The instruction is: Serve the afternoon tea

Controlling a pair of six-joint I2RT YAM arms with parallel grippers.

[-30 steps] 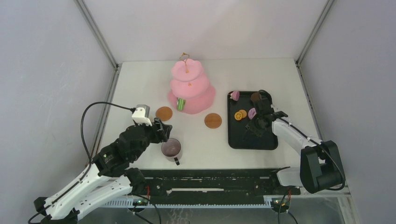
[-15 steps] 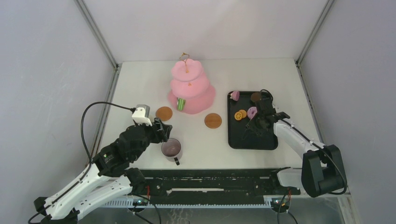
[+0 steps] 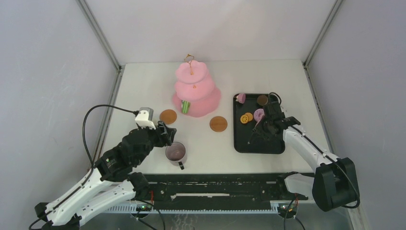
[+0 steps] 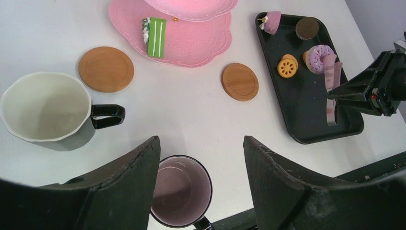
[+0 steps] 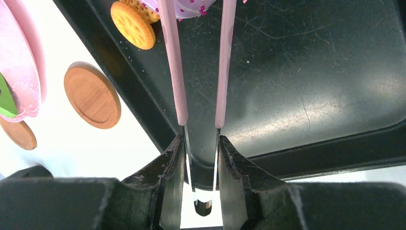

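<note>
The pink three-tier cake stand stands at the back centre, a green pastry on its bottom tier. Two round brown coasters lie in front of it. My left gripper is open above a dark mug with a pink inside. A second dark mug with a white inside sits to its left. My right gripper is shut on the pink-tipped tongs, whose tips flank a purple doughnut on the tray.
The black tray at the right also holds a yellow cookie, a brown cookie and a pink cake. A black rail runs along the near table edge. Grey walls enclose the table.
My right wrist has risen slightly with the tongs, their tips still by the purple doughnut. The left arm has not moved.
</note>
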